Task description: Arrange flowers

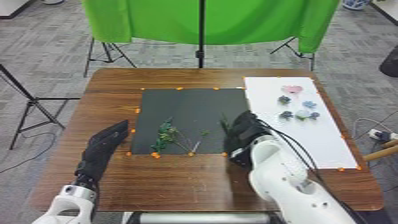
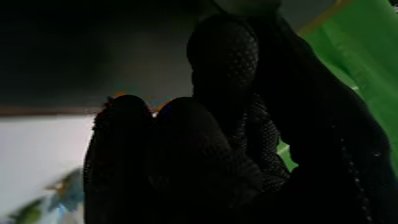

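In the head view my right hand (image 1: 246,131) is over the black sheet's right edge, pinching a thin green sprig (image 1: 225,123) whose leaves stick out at its left. The right wrist view has the hand (image 2: 222,55) with thumb and finger together at their tips. Green leafy stems (image 1: 166,134) lie on the lower part of the black sheet (image 1: 191,102). On the white sheet (image 1: 324,145) are a pink flower (image 1: 291,89), a dark blue flower (image 1: 284,99), a light blue one (image 1: 309,104) and a blue cluster (image 1: 303,114). My left hand (image 1: 102,150), open, is left of the black sheet.
The brown table (image 1: 178,187) has orange markers around both sheets. Behind it stands a green backdrop (image 1: 160,22) on a black stand. Cables run along my right arm, and a wooden piece (image 1: 382,152) is beyond the table's right edge.
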Robot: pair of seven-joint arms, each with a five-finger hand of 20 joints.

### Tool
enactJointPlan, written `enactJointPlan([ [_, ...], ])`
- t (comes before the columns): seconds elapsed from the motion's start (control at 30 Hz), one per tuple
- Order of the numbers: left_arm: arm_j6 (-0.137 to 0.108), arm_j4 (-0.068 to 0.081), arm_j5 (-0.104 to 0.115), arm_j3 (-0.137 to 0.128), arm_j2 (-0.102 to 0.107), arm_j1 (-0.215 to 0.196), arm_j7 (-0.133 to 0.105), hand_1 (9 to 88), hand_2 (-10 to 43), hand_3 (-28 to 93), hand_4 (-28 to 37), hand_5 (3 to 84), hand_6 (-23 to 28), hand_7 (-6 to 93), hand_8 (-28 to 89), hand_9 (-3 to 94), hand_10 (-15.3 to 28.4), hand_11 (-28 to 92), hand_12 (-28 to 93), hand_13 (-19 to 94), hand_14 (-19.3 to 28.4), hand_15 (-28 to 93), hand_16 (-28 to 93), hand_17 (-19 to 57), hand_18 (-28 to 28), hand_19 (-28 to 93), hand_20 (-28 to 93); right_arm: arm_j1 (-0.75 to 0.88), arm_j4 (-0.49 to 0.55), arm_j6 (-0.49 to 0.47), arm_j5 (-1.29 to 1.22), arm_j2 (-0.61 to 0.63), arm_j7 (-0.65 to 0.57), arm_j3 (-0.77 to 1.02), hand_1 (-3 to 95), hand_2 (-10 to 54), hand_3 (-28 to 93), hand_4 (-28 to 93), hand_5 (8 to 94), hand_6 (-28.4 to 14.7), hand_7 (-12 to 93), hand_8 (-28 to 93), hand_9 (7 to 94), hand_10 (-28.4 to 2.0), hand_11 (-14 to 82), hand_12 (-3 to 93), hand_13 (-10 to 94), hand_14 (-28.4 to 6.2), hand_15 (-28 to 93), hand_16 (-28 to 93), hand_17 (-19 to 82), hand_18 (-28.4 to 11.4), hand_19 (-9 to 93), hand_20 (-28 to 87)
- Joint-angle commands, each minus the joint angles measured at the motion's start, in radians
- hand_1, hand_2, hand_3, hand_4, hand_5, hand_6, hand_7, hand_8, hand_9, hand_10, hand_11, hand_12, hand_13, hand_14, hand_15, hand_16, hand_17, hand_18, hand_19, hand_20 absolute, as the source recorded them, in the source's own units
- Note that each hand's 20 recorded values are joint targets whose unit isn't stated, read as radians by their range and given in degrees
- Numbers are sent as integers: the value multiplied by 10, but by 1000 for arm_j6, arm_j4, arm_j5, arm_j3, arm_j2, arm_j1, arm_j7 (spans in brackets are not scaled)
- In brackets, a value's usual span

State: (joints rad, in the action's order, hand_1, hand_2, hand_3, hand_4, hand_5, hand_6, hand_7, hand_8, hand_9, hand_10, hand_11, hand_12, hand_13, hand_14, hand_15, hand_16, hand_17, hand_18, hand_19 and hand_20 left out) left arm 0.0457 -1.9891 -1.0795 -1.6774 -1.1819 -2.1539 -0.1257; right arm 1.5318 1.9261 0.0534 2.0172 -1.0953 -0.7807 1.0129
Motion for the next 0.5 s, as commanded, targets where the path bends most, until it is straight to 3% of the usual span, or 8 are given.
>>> enactJointPlan([
  [0.03,24,1,-12,-1,-2,-8,14,288,-76,640,-170,416,43,108,-53,323,106,85,159,248,147,100,56,22,126,11,192,8,-9,50,24,-24,9,-21,589,-72,494,-10,798,-35,366,210,914,-105,484,244,937,-22,668,232,748,-89,932,576],
  [0.5,29,0,-18,-3,-8,-9,18,293,-88,642,-167,401,36,104,-53,319,104,85,158,244,148,102,57,15,130,18,193,25,-5,36,37,-16,34,-10,529,-95,449,-17,789,-42,372,173,900,-112,482,242,937,-24,650,242,738,-88,932,561],
])
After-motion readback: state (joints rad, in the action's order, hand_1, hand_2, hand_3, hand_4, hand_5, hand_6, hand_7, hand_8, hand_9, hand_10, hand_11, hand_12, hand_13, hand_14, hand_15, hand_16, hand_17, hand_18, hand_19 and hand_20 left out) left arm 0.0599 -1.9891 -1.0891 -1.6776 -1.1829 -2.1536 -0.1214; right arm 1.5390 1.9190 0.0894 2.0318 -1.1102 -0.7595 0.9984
